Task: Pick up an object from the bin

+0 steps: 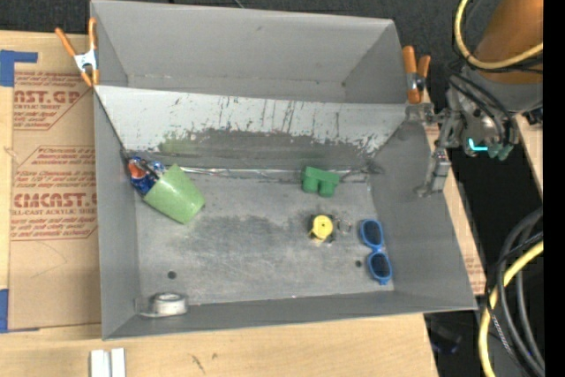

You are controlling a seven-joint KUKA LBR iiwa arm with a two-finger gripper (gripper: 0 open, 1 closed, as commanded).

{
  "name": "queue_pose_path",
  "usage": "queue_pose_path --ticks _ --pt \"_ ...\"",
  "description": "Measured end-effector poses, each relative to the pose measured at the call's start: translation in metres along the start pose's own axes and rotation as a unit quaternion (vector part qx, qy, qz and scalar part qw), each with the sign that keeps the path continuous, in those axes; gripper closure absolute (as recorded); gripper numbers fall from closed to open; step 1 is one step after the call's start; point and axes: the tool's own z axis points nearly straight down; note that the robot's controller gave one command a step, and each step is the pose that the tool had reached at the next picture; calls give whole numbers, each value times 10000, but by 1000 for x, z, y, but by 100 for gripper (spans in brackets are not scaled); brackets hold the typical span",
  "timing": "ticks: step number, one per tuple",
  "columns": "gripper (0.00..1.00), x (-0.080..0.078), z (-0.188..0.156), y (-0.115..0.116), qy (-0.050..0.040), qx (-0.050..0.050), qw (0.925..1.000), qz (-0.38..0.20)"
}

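My gripper [436, 175] hangs at the bin's right rim, above the sloping right wall, with nothing seen in it. Nearest to it, on the floor at the lower right, lies a pair of blue sunglasses [374, 252]. A small yellow round thing [321, 228] sits just left of the glasses. A green block [320, 181] rests near the foot of the back wall, left of the gripper and well apart from it.
A light green cup [175, 195] lies on its side at the left wall, with a small blue and orange thing [139, 173] at its upper end. A silver round lid [168, 305] sits in the front left corner. The arm stands outside the bin's right side.
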Motion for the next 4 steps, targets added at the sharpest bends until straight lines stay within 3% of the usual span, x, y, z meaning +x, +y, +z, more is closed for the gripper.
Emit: queue_pose_path --ticks 1,2,3,4 --pt "0 29 150 8 8 -9 9996 -265" --pt "0 83 172 13 -43 0 9974 717" --pt "100 78 168 13 -115 16 9974 711" --pt "100 85 36 27 -72 3 9962 873"
